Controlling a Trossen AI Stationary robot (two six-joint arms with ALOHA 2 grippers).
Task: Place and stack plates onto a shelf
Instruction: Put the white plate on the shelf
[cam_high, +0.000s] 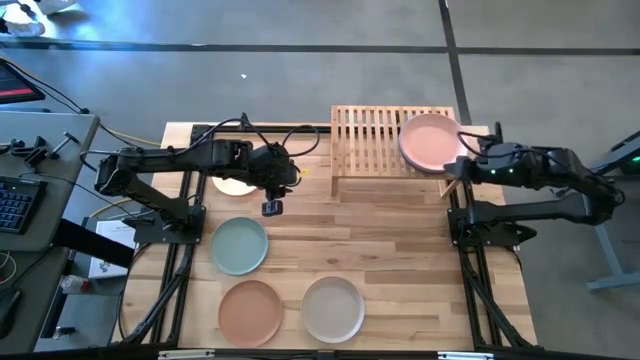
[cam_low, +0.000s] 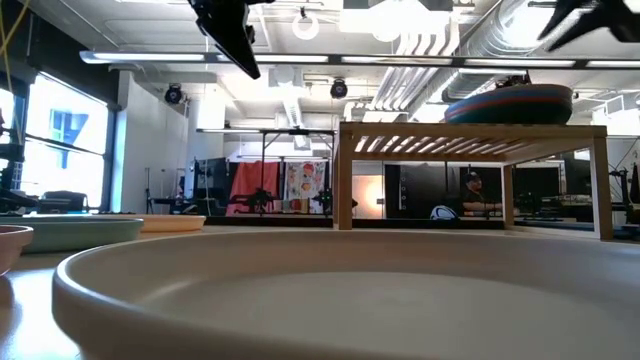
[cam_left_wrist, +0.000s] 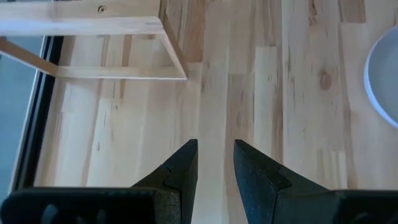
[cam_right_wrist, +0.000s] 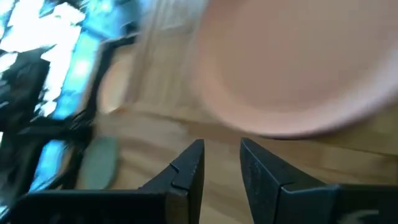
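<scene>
Four loose plates: still sitting on the tabletop (cam_high: 400, 250), all on the left half, none on the rack yet.
Left arm: reaches in from the left edge, and the left gripper (cam_high: 272, 207) hangs over bare planks between the cream plate and the rack.
Left gripper state: fingers (cam_left_wrist: 180, 171) a little apart with only wood showing between them, so it's released, holding nothing.
Cream plate (cam_high: 233, 184): mostly hidden under the left arm, well left of the rack.
Pale green plate (cam_high: 239, 245): flat on the table, in front of the cream one.
Terracotta plate (cam_high: 250, 312): near the front edge, just beside the beige one.
Beige plate (cam_high: 333, 308): front and center, so close to the low camera that its rim fills that view.
Shelf (cam_high: 370, 138): slatted wood rack at the back of the table, left part of its top bare.
Pink plate (cam_high: 430, 141): top of a stack on the shelf's right end; from table height you can see darker teal and reddish rims (cam_low: 510, 103) under it.
Right arm: comes in from the right, with the right gripper (cam_high: 460, 166) just off the stack's right edge.
Right gripper state: fingers (cam_right_wrist: 186, 171) slightly parted in its wrist view, nothing between them, the pink plate just ahead, not gripped.
</scene>
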